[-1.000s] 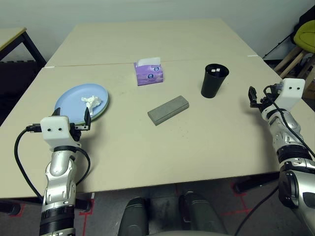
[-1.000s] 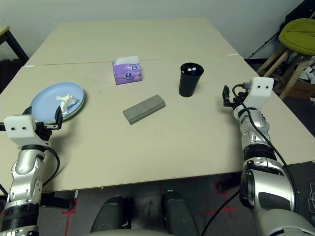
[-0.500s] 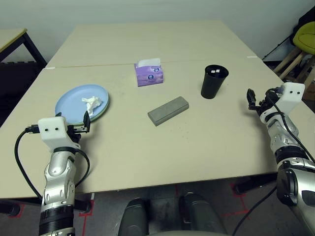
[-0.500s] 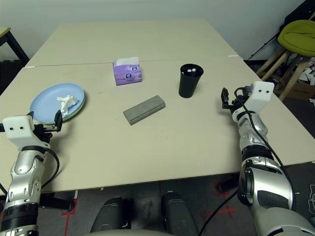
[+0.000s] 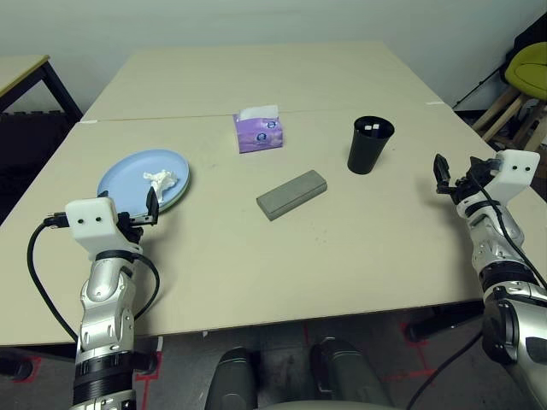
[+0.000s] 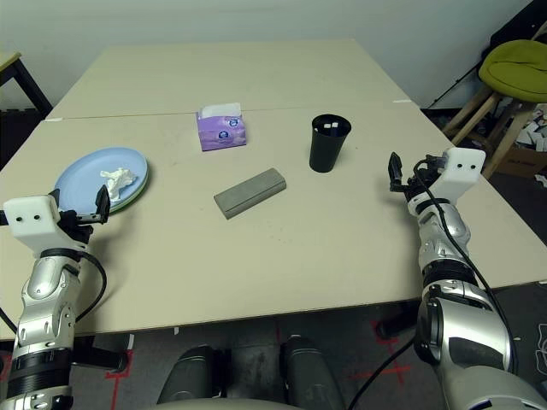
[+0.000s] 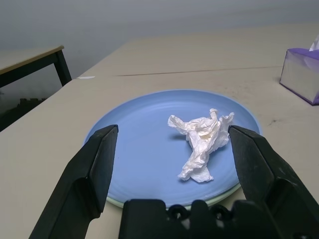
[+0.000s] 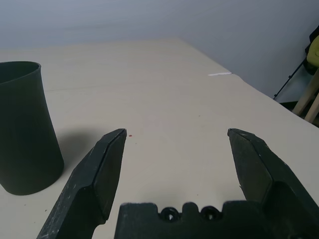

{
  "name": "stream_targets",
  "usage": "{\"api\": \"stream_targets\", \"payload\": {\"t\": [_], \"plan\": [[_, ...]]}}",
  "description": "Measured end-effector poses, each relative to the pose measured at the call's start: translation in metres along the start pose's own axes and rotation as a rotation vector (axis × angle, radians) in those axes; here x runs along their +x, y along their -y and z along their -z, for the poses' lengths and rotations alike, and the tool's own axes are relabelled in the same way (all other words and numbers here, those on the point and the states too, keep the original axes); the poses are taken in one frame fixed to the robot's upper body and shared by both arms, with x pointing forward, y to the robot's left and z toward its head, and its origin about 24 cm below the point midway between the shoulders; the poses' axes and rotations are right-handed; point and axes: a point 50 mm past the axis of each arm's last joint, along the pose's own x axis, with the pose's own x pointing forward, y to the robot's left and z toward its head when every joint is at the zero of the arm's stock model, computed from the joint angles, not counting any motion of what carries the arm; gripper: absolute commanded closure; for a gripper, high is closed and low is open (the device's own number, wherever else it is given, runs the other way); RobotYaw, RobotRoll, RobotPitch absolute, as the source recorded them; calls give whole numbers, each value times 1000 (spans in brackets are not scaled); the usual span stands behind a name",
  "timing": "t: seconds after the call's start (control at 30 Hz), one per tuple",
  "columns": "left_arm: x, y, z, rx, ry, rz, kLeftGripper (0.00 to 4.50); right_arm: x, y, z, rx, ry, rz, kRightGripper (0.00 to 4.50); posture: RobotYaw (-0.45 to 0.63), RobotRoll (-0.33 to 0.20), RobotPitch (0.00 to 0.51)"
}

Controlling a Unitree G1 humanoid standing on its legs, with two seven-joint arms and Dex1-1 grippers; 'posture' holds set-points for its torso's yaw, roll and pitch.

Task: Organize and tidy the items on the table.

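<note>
Grippers spread wide and empty at the near corners, little changed from a second ago.
Left gripper [image 7: 169,149] hovers just short of the blue plate [image 5: 128,175], as before; right gripper [image 8: 179,149] has eased slightly back and outward from the cup [image 5: 370,145]. The blue plate sits on a green plate [image 7: 149,203] whose rim peeks out beneath, a crumpled tissue [image 7: 202,142] on top. Mid-table [image 5: 342,248] lies the grey case [image 5: 291,192], aslant, nothing blocking it. Farther right stands the black cup; beyond the case, a purple tissue box [image 5: 259,130].
</note>
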Motion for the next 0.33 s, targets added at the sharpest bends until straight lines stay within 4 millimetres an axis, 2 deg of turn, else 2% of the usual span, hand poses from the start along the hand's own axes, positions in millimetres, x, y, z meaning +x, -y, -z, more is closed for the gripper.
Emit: {"api": "stream_targets", "payload": {"t": [0.33], "plan": [[0, 1, -7, -1, -1, -3, 0, 0, -7, 3, 1, 4, -25, 45, 83, 0, 27]]}}
